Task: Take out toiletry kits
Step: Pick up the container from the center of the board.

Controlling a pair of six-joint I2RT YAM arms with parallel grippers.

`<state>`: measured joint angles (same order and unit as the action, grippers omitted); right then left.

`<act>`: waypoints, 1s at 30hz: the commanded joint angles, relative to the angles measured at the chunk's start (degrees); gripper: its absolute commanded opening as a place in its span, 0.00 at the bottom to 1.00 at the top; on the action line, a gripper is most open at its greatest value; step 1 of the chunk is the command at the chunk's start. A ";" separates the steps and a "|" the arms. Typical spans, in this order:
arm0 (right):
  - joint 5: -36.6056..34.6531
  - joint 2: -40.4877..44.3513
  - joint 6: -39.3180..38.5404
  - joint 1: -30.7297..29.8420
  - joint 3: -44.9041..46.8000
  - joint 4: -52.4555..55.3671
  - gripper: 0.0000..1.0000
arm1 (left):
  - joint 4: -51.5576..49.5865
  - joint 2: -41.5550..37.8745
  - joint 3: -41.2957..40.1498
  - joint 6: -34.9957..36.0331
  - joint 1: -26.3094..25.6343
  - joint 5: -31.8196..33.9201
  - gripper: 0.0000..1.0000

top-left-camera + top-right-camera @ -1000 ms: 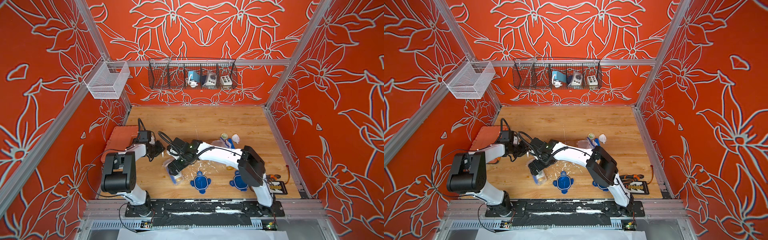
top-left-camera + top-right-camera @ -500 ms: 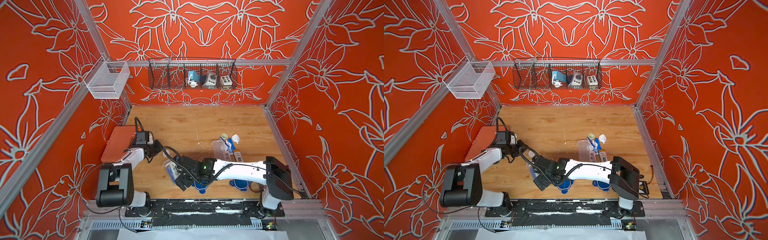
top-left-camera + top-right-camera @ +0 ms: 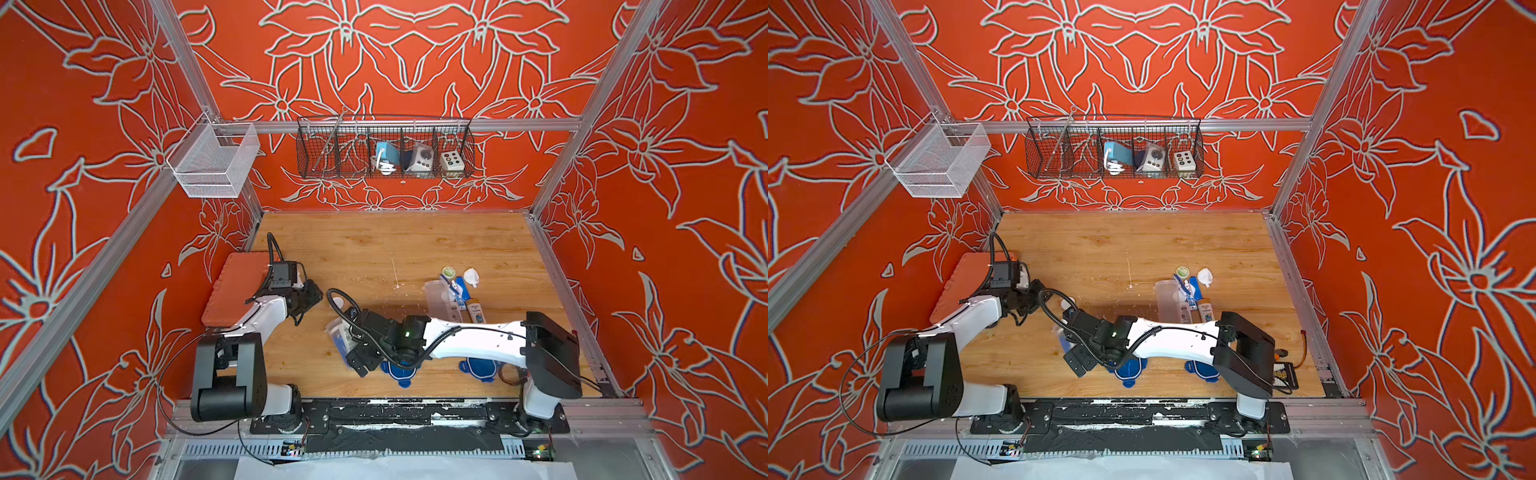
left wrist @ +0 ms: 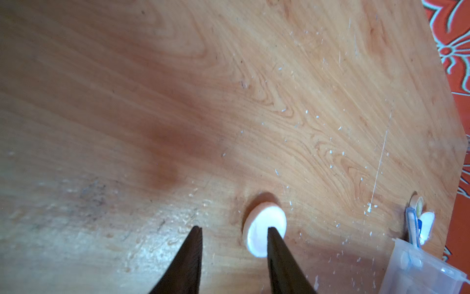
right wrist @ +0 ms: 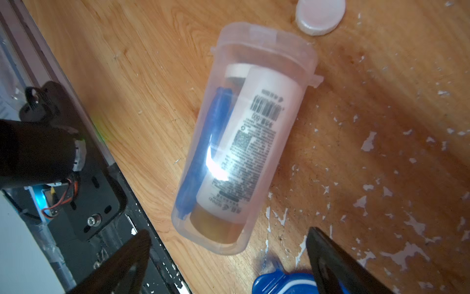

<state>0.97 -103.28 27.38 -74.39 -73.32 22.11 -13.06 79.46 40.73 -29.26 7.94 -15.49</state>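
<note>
1. The second kit's bottle (image 5: 256,142) and blue toothbrush (image 5: 203,152) remain inside the clear tub (image 5: 264,43), which lies on the desk (image 3: 374,249).
2. A round white piece (image 4: 264,221) lies free by the left tool (image 4: 234,229), whose jaws stand apart.
3. The right tool (image 5: 229,231), wide apart and empty, has drawn back behind the tub's base, so emptying is still to do.

Right claw (image 5: 229,231) spread wide; left claw (image 4: 234,228) parted.

Orange walls (image 3: 415,50) with pale outlined flowers enclose a light wooden tabletop (image 3: 374,245). A black wire basket (image 3: 324,164) hangs on the far wall, a white mesh basket (image 3: 208,180) at far left.
</note>
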 commanded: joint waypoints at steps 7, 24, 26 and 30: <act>-4.40 -8.48 -0.04 -2.74 -6.76 6.81 0.98 | 2.51 1.71 -0.96 1.19 2.14 -2.10 0.32; -7.72 -14.14 2.92 -2.97 -11.52 11.51 0.91 | 3.58 3.83 -1.86 0.27 0.27 -5.75 0.31; -8.01 -13.98 3.19 -2.98 -11.44 11.73 0.89 | 3.31 4.21 -1.72 0.35 -0.37 -5.82 0.31; -8.20 -13.38 3.12 -3.00 -11.29 11.82 0.82 | 3.08 4.32 -1.66 0.48 -0.89 -5.71 0.31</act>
<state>-5.13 -116.75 29.47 -77.28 -84.71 32.12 -9.78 83.33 39.29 -28.75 7.44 -20.78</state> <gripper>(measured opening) 0.826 0.310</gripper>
